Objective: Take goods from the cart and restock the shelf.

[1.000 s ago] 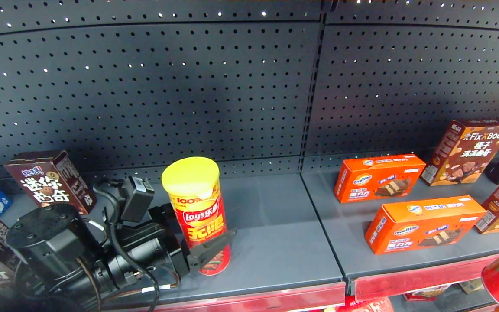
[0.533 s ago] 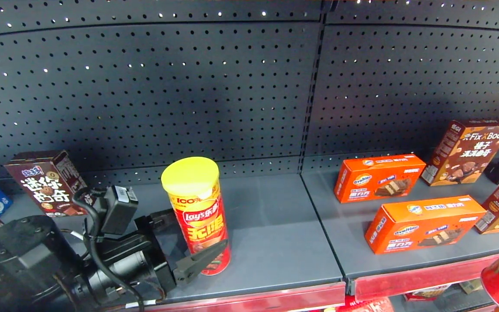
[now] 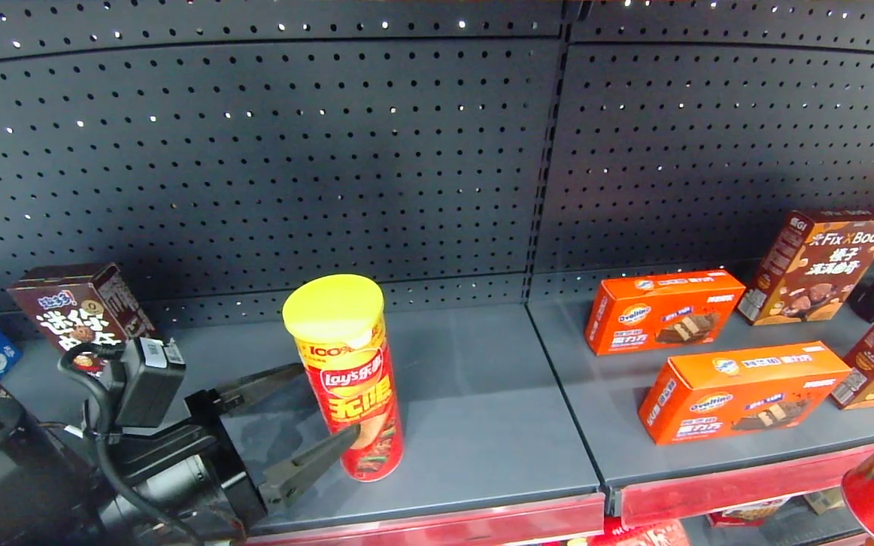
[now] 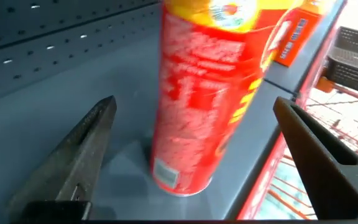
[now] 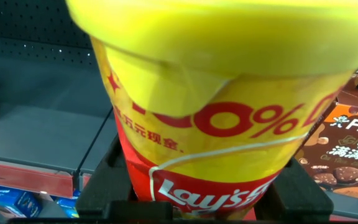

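Standing upright on the grey shelf [image 3: 475, 425], the chip can [image 3: 346, 371] with its yellow lid is the landmark here, with the perforated back panel [image 3: 255, 167] behind it. The left gripper [image 3: 331, 398] lies level with the can's lower half on the can's left, jaws spread wide; one finger [image 4: 86, 155] passes behind the can and the other finger [image 4: 316, 162] in front, and neither touches it. Two orange boxes [image 3: 664, 311] lie flat well to the can's right, and a brown box [image 3: 820, 265] stands beyond them. Another brown box [image 3: 80, 315] stands to the can's left, against the back panel. A second chip can [image 5: 229, 124], with the same yellow lid and red wrap, sits in the right gripper [image 5: 197, 199], whose jaws are closed against its sides.
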You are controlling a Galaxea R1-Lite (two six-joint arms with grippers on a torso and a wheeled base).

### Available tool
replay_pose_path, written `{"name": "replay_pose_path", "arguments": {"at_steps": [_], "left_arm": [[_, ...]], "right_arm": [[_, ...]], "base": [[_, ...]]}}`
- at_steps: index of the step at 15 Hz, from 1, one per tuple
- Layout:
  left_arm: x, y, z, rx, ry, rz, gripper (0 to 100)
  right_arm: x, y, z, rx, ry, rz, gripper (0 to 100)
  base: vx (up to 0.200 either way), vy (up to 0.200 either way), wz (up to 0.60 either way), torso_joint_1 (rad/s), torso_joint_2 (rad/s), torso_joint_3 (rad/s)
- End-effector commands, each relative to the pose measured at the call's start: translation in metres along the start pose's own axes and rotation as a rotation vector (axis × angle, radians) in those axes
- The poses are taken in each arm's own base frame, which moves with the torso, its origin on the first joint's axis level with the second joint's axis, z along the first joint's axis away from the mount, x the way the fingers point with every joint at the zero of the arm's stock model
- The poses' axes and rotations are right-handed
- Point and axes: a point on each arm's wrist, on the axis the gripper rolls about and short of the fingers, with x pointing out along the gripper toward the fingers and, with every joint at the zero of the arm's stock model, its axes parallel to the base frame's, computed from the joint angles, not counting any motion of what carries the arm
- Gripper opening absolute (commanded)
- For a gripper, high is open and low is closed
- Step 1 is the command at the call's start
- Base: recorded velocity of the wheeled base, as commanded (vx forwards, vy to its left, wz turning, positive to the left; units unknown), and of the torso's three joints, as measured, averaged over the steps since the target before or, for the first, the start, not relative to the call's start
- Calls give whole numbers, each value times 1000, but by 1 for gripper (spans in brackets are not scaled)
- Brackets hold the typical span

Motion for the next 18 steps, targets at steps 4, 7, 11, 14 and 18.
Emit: {"name": "replay_pose_path", "arguments": {"at_steps": [4,7,11,14,18], "left_arm": [[-6,7,2,3,-9,43,100],[-6,9,2,4,-11,56,100],[-6,10,2,4,-13,57,100],[-6,9,3,5,-14,57,100],[-9,6,9,20,-42,44,100]], "right_arm": [[0,0,-1,0,3,3,0],[0,0,-2,-1,5,3,0],[0,0,-2,-1,6,4,0],[0,0,-3,-1,6,4,0],[-1,0,-3,-1,6,3,0]], "base": [[0,0,0,0,0,0],[0,0,0,0,0,0],[0,0,0,0,0,0],[0,0,0,0,0,0],[0,0,0,0,0,0]]}}
